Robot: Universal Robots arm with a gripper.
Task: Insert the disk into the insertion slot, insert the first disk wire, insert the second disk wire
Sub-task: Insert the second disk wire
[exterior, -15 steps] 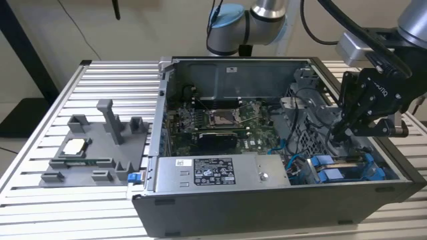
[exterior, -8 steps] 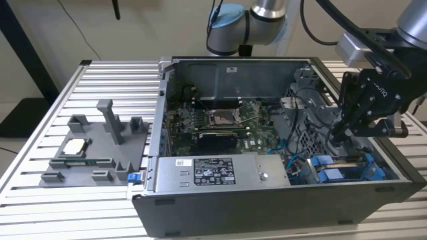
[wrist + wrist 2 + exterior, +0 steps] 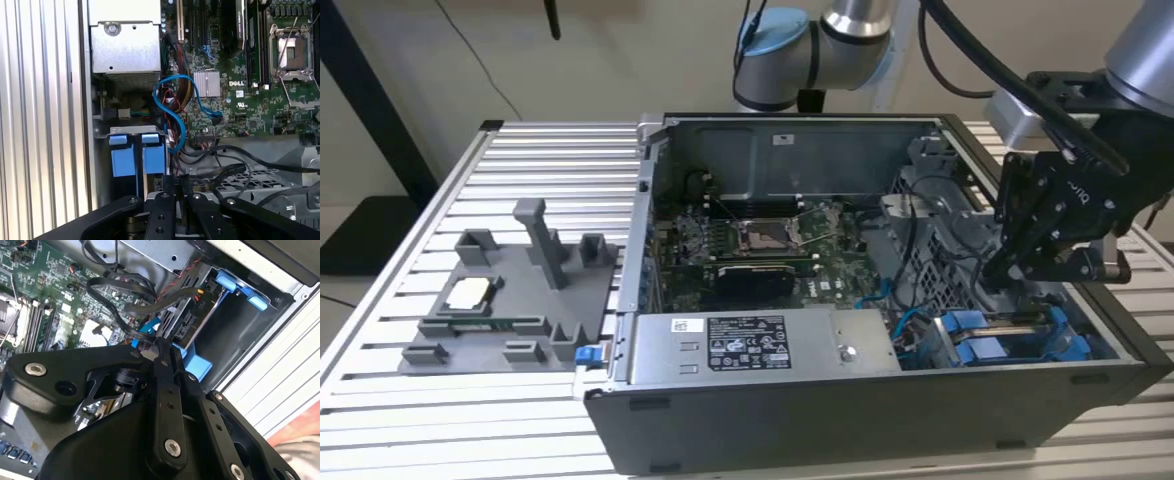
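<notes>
The disk sits in the insertion slot [image 3: 260, 182], a perforated grey cage at the case's front corner on the exterior view's right. Its blue carrier [image 3: 1001, 335] shows beneath my gripper [image 3: 1041, 262], and the carrier's blue tabs [image 3: 137, 155] face the case wall. The disk's connector end [image 3: 192, 315] is bare between the blue carrier parts [image 3: 235, 284]. My gripper [image 3: 159, 354] hangs just above it, fingers [image 3: 170, 186] pressed together on the end of a black disk wire [image 3: 122, 302] that loops back over the motherboard. A blue wire [image 3: 175, 117] curls loose beside the cage.
The open computer case [image 3: 854, 415] lies on a slatted aluminium table [image 3: 467, 420]. A silver power-supply box [image 3: 761, 342] fills the near side, and the motherboard [image 3: 761, 245] lies behind it. A grey fixture [image 3: 507, 300] with small parts stands at the exterior view's left.
</notes>
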